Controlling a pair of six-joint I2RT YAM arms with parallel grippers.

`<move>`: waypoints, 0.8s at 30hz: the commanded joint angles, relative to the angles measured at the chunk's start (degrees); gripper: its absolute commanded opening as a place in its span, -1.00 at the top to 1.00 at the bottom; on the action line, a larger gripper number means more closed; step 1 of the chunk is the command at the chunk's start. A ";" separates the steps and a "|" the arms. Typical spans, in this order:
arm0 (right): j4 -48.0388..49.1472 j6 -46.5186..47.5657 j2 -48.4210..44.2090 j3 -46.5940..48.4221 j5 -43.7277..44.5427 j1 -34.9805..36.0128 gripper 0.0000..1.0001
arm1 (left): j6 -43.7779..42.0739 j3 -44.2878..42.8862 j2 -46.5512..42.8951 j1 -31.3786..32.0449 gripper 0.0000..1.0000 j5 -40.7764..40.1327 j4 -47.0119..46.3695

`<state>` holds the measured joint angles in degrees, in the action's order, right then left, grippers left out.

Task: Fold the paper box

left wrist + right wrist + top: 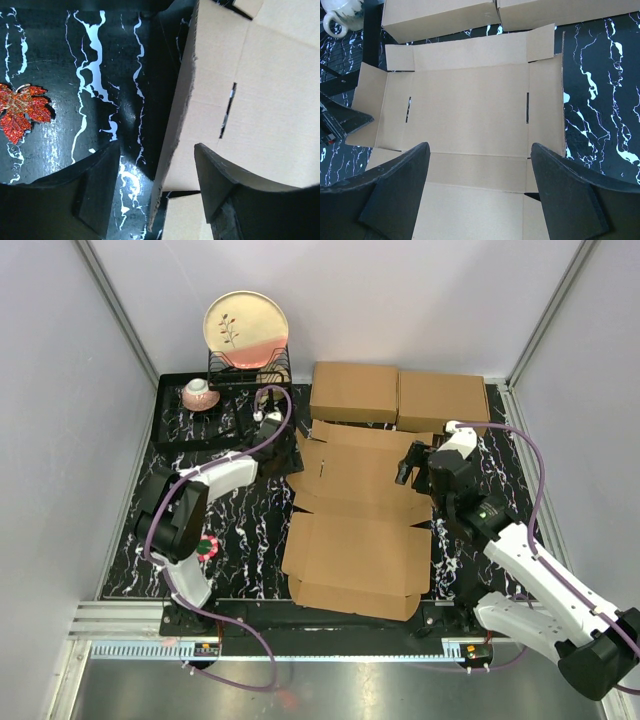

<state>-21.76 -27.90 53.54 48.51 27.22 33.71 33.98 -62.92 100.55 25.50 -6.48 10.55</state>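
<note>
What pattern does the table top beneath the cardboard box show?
The table top is black with white marble-like veins, clearest in the left wrist view.

Robot lab test cell, dressed with kitchen props.
- Plain white panel walls on three sides, joined by aluminium struts.
- Left arm and right arm mounted at the near edge beside a metal rail; purple cables loop in the open.
- Counter is a black marble-pattern sheet.
- Far left corner: wire dish rack holding a plate, cup on a black tray.
- Flat paper box and two closed cardboard boxes on the counter.
</note>
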 commanded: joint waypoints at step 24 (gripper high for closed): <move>-3.99 1.97 -6.78 3.16 4.06 0.04 -0.75 | -10.60 -3.44 -8.52 0.43 1.00 7.80 1.58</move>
<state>-24.29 -27.53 48.84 48.42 28.03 33.71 24.80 -66.24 100.40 25.58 -1.23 12.53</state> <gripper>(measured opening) 0.879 0.021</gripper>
